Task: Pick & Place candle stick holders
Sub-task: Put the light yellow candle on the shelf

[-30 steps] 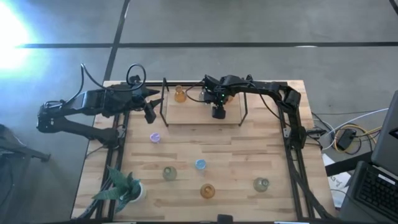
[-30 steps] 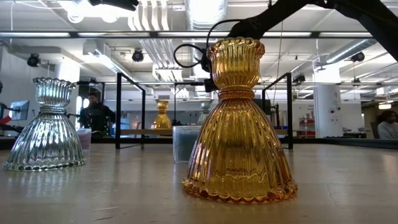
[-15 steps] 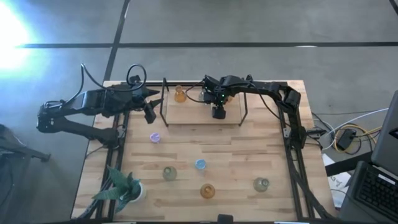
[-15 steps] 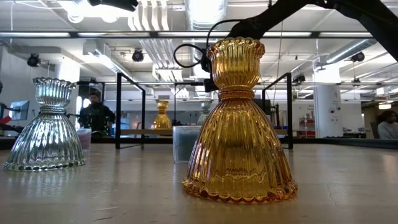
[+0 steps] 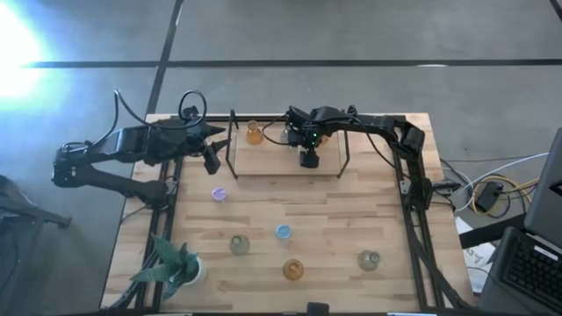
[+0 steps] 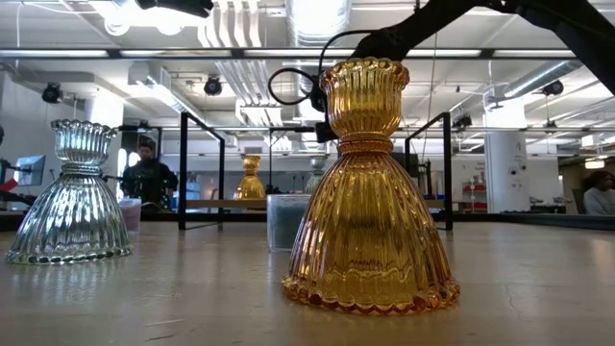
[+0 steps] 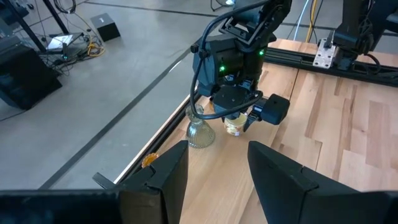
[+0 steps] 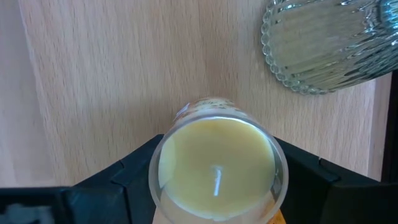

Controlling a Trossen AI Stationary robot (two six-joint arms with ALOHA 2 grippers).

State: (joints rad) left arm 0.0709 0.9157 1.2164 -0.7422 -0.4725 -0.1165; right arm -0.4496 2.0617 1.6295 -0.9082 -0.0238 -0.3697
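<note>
Right gripper [image 8: 214, 186] jaws have just widened around the small glass candle; release on the shelf seems underway.

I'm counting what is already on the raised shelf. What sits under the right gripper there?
Under the right gripper stands a small glass candle, cream wax and wick visible, between its open fingers. A clear ribbed holder stands beside it. The candle's base is hidden.

R hand [image 5: 308, 159] over raised shelf [image 5: 285, 163]; five holders on table [image 5: 334, 228].
</note>
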